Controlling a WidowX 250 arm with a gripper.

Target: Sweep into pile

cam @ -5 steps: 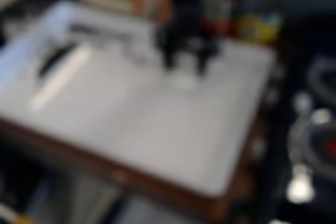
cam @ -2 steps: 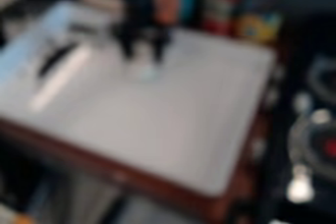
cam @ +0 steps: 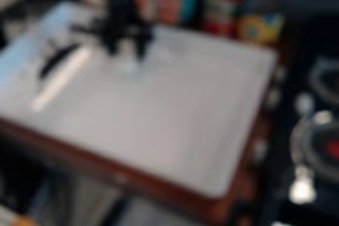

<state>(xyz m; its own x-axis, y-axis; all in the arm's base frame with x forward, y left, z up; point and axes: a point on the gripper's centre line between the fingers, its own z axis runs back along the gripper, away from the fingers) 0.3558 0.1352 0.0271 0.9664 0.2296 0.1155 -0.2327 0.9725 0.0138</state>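
Jaws [cam: 127, 55] moved nearer pale strip [cam: 61, 78], containers [cam: 261, 28] behind tray [cam: 165, 126]

Fixed camera, looking down at a slant from above the near side of a white tray [cam: 162, 116], toward the containers [cam: 261, 28] behind it; near enough that the tray spans most of the width, the stove [cam: 321, 165] cut off at right.
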